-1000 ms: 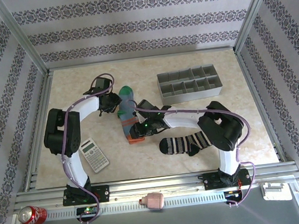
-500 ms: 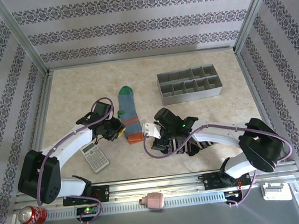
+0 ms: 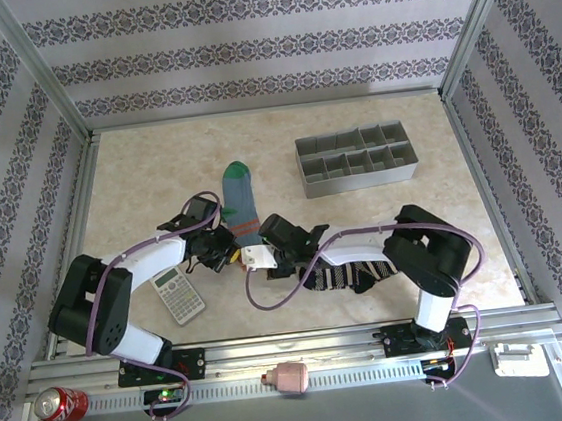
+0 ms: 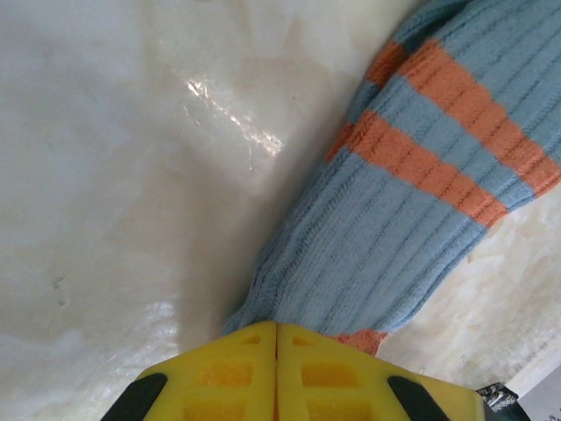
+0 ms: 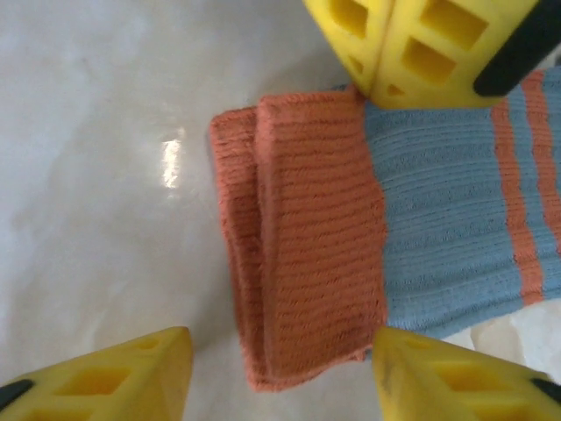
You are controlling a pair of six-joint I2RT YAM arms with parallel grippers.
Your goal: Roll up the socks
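Blue-grey sock (image 3: 241,200): left gripper (image 4: 277,329) clamps its edge. Right gripper (image 5: 280,344) gapes astride the orange cuff (image 5: 307,237), striped sock (image 3: 353,275) at four o'clock.

Overhead, two wrist close-ups
Top looks down from 6 o'clock; both wrist cameras closely share the blue-grey sock (image 5: 438,228).

Robot lab cell: aluminium frame (image 3: 295,348), wallpaper-print walls (image 3: 264,46), marble-look tabletop (image 3: 155,163).

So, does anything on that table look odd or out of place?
A grey calculator lies left of the blue-grey sock, unrelated to sock rolling, and a red soda can stands upright on the front rail.
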